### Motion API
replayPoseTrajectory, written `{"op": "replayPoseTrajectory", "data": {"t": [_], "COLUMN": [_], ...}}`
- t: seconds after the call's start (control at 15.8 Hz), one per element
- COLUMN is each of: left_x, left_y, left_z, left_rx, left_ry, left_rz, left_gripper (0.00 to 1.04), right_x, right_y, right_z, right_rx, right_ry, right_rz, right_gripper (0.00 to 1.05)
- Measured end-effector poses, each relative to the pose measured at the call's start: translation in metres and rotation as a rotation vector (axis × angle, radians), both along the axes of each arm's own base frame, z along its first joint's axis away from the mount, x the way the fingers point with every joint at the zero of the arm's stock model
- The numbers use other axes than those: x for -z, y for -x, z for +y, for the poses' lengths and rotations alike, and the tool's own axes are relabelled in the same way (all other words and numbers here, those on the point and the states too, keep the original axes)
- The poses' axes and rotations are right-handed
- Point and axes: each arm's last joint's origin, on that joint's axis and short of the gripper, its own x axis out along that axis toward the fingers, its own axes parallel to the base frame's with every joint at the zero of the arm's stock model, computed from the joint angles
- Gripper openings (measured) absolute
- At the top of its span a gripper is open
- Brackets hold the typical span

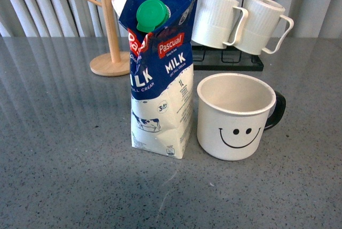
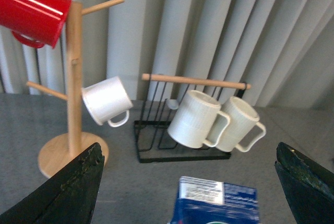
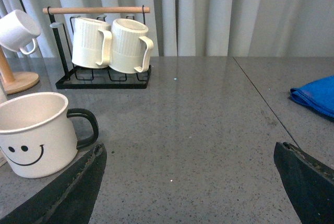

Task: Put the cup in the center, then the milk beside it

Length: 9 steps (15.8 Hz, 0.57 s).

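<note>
The cup, a wide white mug with a black smiley face and black handle, stands upright on the grey table in the front view. The milk, a blue and white Pascual carton with a green cap, stands just left of it, a narrow gap between them. The left gripper is open above the carton, whose blue top shows between its fingers. The right gripper is open over bare table, the cup off to one side. Neither arm shows in the front view.
Behind stand a wooden mug tree with a small white cup and a red mug, and a black rack holding two ribbed cream mugs. A blue cloth lies on the table in the right wrist view.
</note>
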Motion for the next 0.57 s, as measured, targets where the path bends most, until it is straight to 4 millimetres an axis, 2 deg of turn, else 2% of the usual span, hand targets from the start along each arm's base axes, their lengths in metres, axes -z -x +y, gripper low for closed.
{"op": "replayPoseTrajectory", "data": {"t": [0.13, 0.19, 0.38, 0.57], "left_x": [-0.002, -0.009, -0.031, -0.02], "left_y": [-0.002, 0.008, 0.037, 0.062], "left_z": [0.021, 0.042, 0.08, 0.114], "left_rx": [-0.036, -0.052, -0.092, -0.111], "left_ry": [-0.034, -0.052, -0.085, -0.153], "left_rz": [0.0, -0.034, -0.138, -0.12], "left_gripper": [0.98, 0.98, 0.98, 0.98], "right_x": [0.0, 0.0, 0.0, 0.0], "right_y": [0.0, 0.0, 0.0, 0.0], "right_z": [0.0, 0.0, 0.0, 0.0], "right_rx": [0.0, 0.0, 0.0, 0.0], "right_ry": [0.0, 0.0, 0.0, 0.0], "right_rz": [0.0, 0.0, 0.0, 0.0], "right_gripper": [0.98, 0.98, 0.98, 0.98]}}
